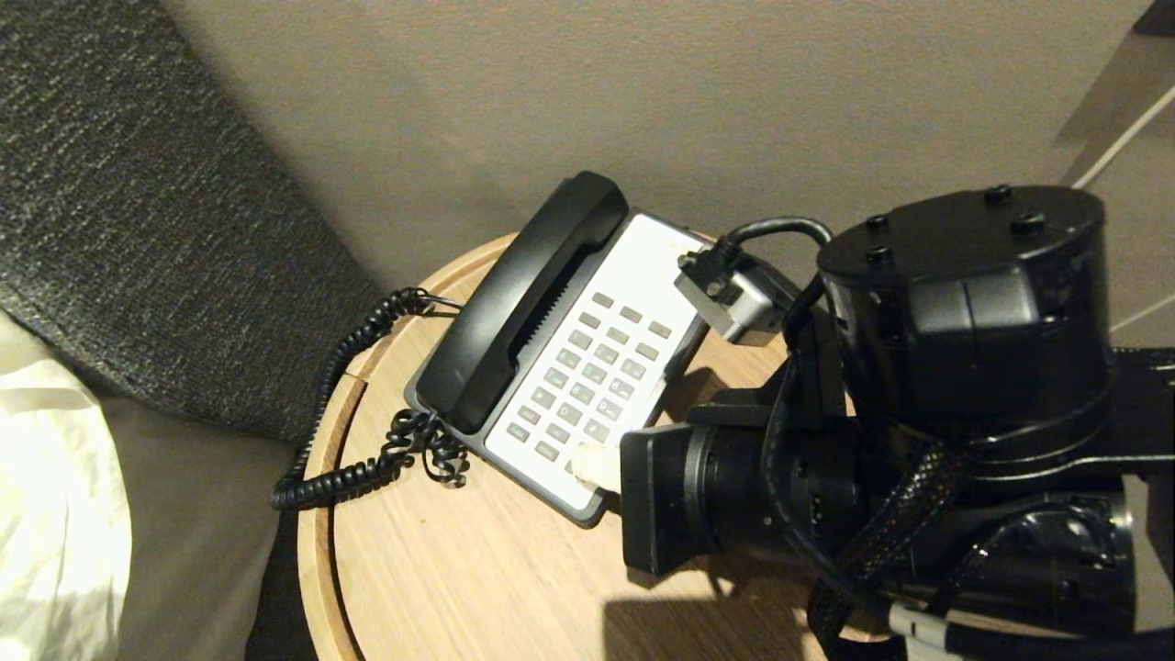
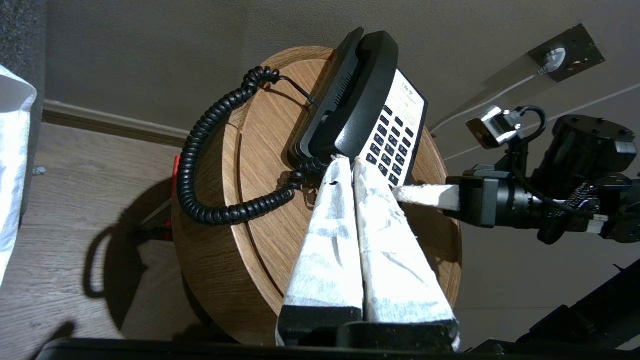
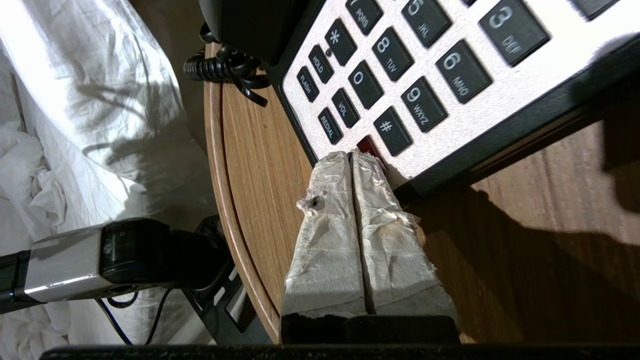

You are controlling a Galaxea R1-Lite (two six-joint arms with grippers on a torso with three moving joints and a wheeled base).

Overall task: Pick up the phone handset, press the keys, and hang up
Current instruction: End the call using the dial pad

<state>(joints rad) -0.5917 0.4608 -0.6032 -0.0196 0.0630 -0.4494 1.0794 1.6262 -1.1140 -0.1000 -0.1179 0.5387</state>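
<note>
The glossy black phone handset (image 1: 523, 303) (image 2: 367, 95) lies in its cradle along the left side of the phone base, and its coiled cord (image 1: 340, 386) (image 2: 210, 150) loops off the table edge. The silver keypad (image 1: 587, 367) (image 3: 400, 65) fills the rest of the base. My right gripper (image 1: 587, 462) (image 3: 352, 155) is shut, and its white-wrapped tips rest at a small red key (image 3: 369, 145) in the keypad's near corner. My left gripper (image 2: 348, 159) is shut and holds nothing. It points at the handset's near end from outside the head view.
The phone stands on a small round wooden table (image 1: 477, 569) (image 2: 260, 165) against a beige wall. A grey upholstered panel (image 1: 138, 211) and white bedding (image 1: 46, 477) lie to the left. A wall socket (image 2: 565, 55) with a plug sits behind the right arm.
</note>
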